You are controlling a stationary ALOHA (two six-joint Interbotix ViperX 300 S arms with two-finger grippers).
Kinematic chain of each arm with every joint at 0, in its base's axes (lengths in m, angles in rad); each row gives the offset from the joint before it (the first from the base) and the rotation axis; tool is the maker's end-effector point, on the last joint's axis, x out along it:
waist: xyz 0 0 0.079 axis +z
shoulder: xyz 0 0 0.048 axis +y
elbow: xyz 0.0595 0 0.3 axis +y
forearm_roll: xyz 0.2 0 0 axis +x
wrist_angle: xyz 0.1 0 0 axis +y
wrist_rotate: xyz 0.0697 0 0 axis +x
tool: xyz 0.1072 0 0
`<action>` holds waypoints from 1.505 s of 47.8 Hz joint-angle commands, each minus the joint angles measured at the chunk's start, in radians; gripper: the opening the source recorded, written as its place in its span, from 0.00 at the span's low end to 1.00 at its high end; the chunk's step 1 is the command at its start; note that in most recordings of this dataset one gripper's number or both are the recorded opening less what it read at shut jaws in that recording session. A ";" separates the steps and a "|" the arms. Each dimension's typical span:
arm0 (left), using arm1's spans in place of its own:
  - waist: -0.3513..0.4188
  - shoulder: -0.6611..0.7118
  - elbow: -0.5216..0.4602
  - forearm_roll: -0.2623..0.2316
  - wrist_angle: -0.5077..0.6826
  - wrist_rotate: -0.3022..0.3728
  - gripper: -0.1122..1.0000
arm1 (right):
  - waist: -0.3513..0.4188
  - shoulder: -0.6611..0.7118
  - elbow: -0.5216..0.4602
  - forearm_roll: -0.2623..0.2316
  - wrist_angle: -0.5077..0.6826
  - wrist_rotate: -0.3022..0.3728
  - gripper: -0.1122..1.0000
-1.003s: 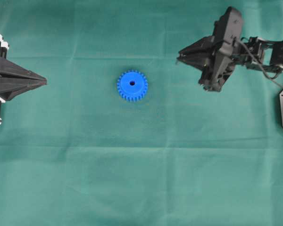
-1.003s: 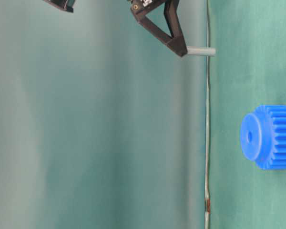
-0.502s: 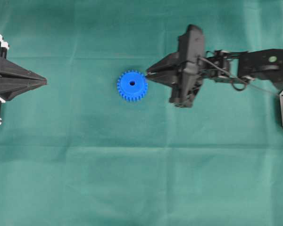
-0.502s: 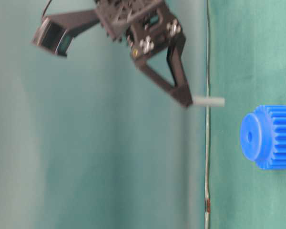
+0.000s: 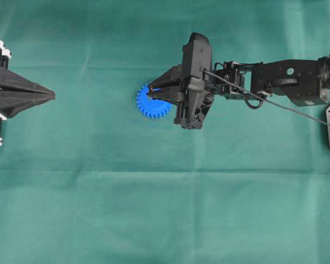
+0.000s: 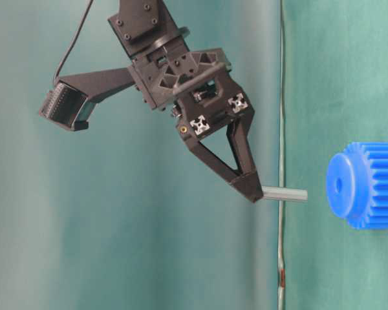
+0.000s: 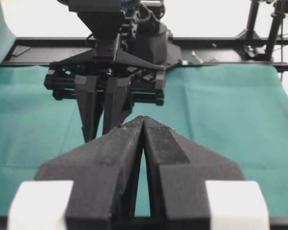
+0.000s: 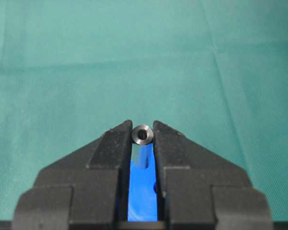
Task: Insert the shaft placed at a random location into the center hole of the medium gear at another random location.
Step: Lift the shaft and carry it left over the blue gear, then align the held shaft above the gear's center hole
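I have the pin (image 6: 284,194) clenched in the right gripper (image 6: 251,190) above the gear (image 6: 365,185); insertion remains.

matt green cloth (image 5: 154,209), glossy blue plastic gear (image 6: 365,185), smooth grey metal shaft (image 6: 284,194), matt black gripper (image 6: 251,192).

light: even, bright | shadows: soft | glare: wrist-view background | focus: sharp

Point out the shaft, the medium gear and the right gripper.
shaft (image 6: 284,194): table-level view, middle of the grey pin's exposed length.
medium gear (image 6: 375,187): table-level view, toothed blue rim.
right gripper (image 8: 143,139): right wrist view, between its fingertips, shut on the shaft.
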 commanded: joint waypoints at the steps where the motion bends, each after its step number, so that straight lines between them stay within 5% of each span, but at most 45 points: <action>1: 0.003 0.006 -0.018 0.003 -0.003 -0.002 0.10 | 0.002 -0.014 -0.029 0.002 -0.011 -0.003 0.22; 36: 0.002 0.006 -0.018 0.003 -0.006 -0.002 0.10 | -0.021 0.087 -0.003 0.006 -0.078 -0.002 0.22; 72: 0.002 0.006 -0.020 0.003 -0.008 -0.002 0.10 | -0.035 0.011 0.012 -0.002 -0.077 -0.011 0.22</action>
